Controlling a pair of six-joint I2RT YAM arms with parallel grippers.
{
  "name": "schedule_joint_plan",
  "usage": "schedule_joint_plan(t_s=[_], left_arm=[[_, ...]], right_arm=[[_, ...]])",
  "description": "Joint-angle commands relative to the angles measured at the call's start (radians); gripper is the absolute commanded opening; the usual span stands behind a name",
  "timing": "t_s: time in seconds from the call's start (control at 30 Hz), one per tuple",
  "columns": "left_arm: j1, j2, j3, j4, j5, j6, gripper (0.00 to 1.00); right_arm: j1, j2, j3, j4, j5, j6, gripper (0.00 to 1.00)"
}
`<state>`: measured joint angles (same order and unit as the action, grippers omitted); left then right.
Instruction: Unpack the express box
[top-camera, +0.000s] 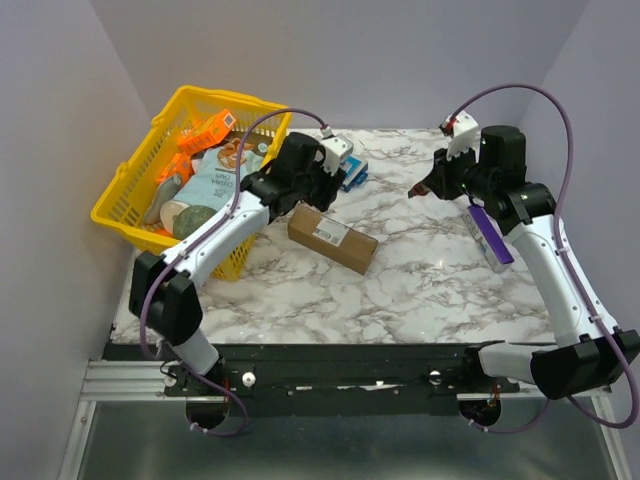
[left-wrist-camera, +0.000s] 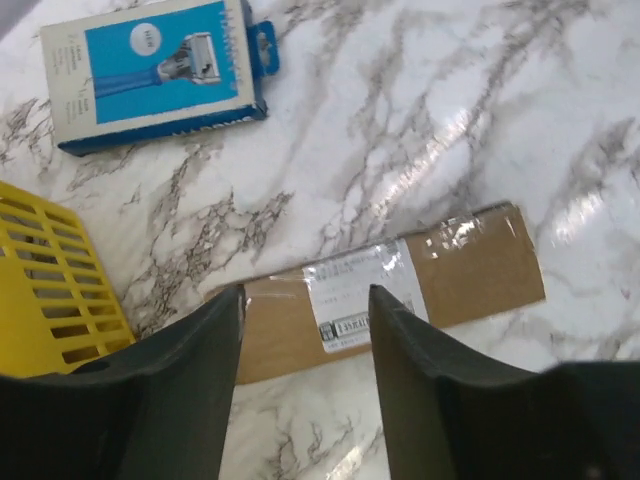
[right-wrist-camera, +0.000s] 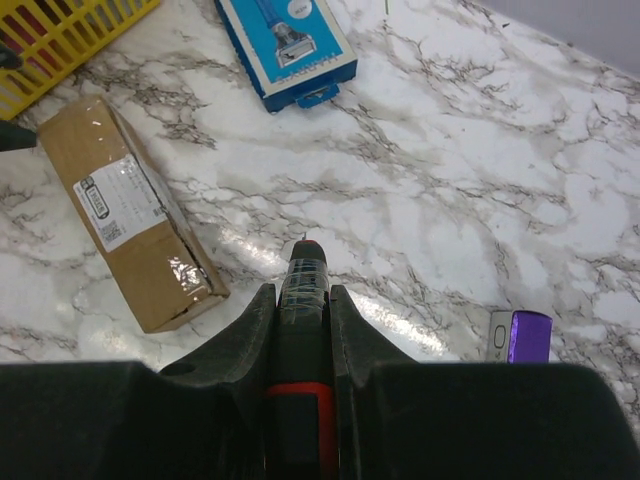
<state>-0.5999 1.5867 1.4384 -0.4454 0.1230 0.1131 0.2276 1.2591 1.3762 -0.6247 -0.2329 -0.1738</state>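
Left jaws spread, box (left-wrist-camera: 470, 275) beneath; right jaws clamped on tool (right-wrist-camera: 303, 285). Approach stage. Next: pin box, slit tape (left-wrist-camera: 455, 232).

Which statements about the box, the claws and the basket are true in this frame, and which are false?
1. The express box lies flat on the marble table, taped shut. True.
2. The left claw is shut on the express box. False: it is open, its jaws spread above the box.
3. The right claw grips a red-and-black tool. True.
4. The razor box sits inside the yellow basket. False: it lies on the table beside it.
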Motion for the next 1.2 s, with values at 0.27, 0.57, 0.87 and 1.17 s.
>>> schedule_joint_plan(t_s=[0.27, 0.57, 0.87, 1.17], left_arm=[[0.051, 0.257, 0.09, -0.216, -0.217, -0.242, 0.73], [0.046, 0.268, -0.018, -0.147, -0.041, -0.151, 0.7], [-0.061, 0.283, -0.075, 0.056, 0.092, -0.047, 0.69], [-0.069, 0.216, -0.013, 0.095, 0.203, -0.09, 0.71]], right_arm=[[-0.001, -0.067, -0.077, 0.18, -0.082, 0.033, 0.0], [-0.004, -0.121, -0.179, 0.21, -0.085, 0.037, 0.0], [-0.019, -0.152, -0.235, 0.194, -0.045, 0.007, 0.0], [-0.028, -0.112, -0.174, 0.151, -0.022, -0.006, 0.0]])
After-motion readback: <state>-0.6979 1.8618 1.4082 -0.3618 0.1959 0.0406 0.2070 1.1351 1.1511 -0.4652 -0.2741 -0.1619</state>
